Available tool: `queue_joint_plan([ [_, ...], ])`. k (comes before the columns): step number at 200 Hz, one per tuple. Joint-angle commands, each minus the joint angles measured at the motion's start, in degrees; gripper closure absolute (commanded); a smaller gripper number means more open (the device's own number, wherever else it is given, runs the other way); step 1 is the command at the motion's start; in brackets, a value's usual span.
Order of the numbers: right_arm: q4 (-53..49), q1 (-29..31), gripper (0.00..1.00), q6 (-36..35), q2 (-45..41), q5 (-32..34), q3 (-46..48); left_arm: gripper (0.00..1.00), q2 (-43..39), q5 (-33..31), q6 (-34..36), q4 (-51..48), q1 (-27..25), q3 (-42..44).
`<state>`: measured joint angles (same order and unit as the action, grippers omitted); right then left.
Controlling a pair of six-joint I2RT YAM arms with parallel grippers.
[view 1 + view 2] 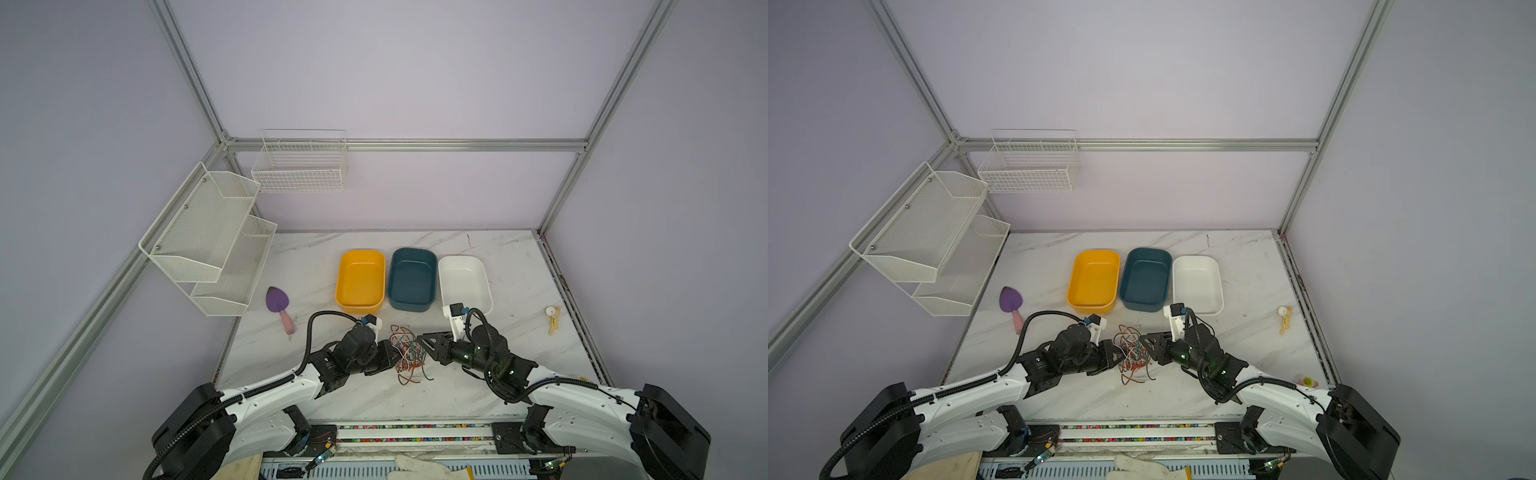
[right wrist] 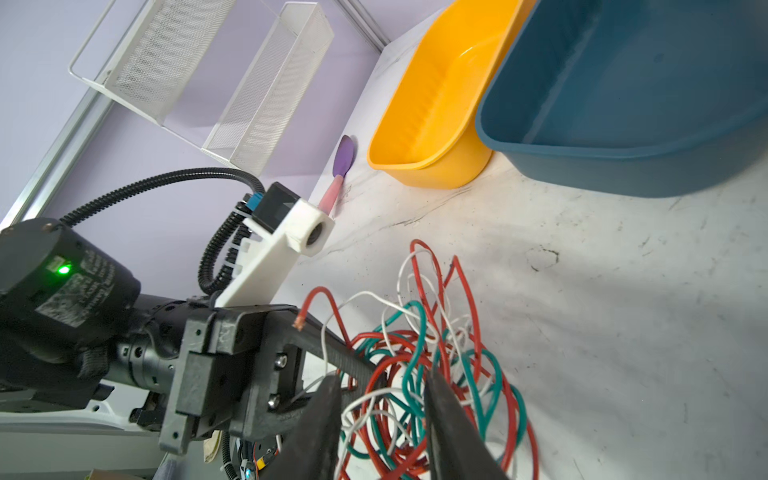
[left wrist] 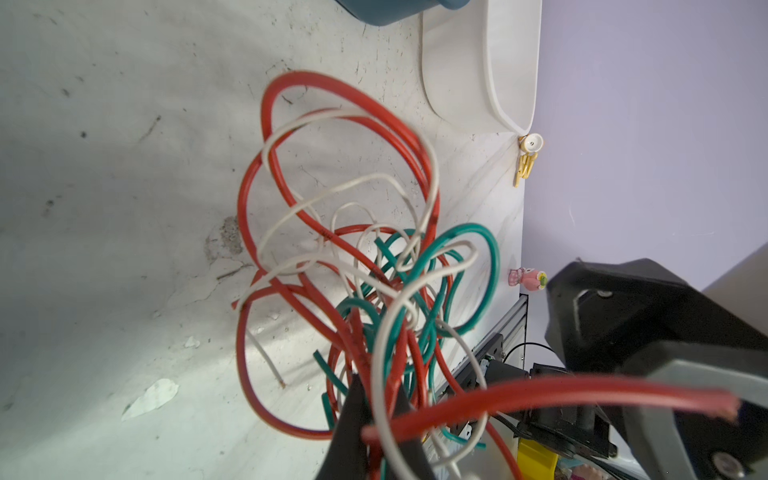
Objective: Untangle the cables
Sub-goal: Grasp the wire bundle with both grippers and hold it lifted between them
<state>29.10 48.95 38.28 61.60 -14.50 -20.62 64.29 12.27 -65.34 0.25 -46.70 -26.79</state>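
Three trays (image 1: 411, 250) behind cables (image 1: 409, 353) | left gripper (image 3: 376, 419) clamps cables | right gripper (image 2: 382, 382) parted

Thin, flexible red, white and dark green cables (image 1: 409, 353) lie in one loose, looping tangle on the white marble bench (image 1: 457, 395), with stray ends trailing toward its front edge.

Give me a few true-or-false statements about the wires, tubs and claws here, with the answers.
1. The cables sit in one tangle on the table between both grippers. True.
2. The yellow tub holds some cables. False: it is empty.
3. The left gripper is shut on cables. True.
4. The blue tub is rightmost in the row of tubs. False: it is the middle one; the white tub is rightmost.
5. The right gripper is clamped shut. False: its jaws stand apart, cables showing between them.
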Motion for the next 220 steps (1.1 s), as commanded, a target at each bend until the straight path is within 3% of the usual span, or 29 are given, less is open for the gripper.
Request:
queue_joint_plan([
  [1,2.66,0.68,0.66,0.07,2.27,-0.72,-2.38,1.00,-0.13,1.68,1.52,1.86,-0.19,-2.21],
  [165,7.47,2.63,0.76,2.67,10.76,1.94,-1.52,1.00,-0.56,1.29,1.53,2.28,-0.92,-2.34],
  [188,4.86,2.68,0.75,2.52,9.87,3.82,-1.53,1.00,-1.77,0.45,1.50,1.82,-0.96,-1.85],
  [220,3.74,2.72,0.67,2.73,6.03,5.29,-0.38,1.00,-2.77,0.02,1.80,1.18,-0.96,-1.65],
])
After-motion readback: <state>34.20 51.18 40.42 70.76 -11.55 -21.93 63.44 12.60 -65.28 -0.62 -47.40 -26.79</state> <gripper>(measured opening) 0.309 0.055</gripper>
